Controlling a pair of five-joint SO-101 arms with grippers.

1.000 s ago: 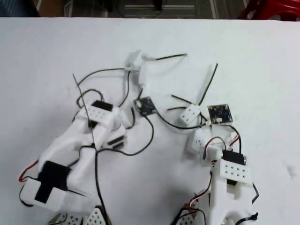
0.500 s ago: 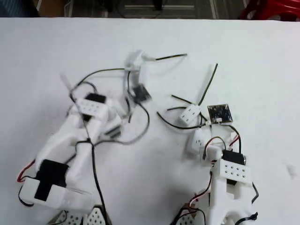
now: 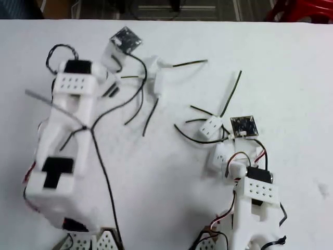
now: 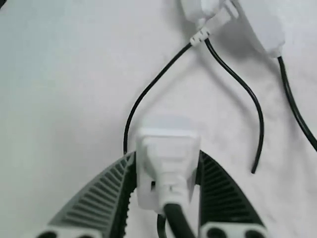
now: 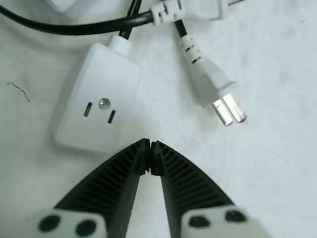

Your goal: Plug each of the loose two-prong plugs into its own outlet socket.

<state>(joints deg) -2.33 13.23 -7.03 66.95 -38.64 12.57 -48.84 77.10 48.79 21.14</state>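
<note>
My left gripper (image 4: pixel 166 171) is shut on a white corded block (image 4: pixel 167 148), broad like an outlet socket, and holds it above the table. In the high view this gripper (image 3: pixel 112 89) sits at the far left, with black cords (image 3: pixel 136 101) trailing from it. A white plug and socket pair (image 3: pixel 154 69) lies just beyond. My right gripper (image 5: pixel 149 148) is shut on nothing, its tips close to a white outlet socket (image 5: pixel 96 99) that lies face up. Beside the socket lies a loose two-prong plug (image 5: pixel 213 84), its metal prongs bare. The same socket (image 3: pixel 210 126) lies just ahead of the right arm (image 3: pixel 255 190).
Loose black cords (image 3: pixel 231 94) spread across the white table (image 3: pixel 291 73) around the right-hand socket. More cord ends (image 4: pixel 257 114) lie below my left gripper. Open tabletop stretches in the middle between the arms and along the far right.
The left arm has lifted and swung toward the far left, carrying the white corded block and dragging its black cords away from the centre. The right arm has kept still.
</note>
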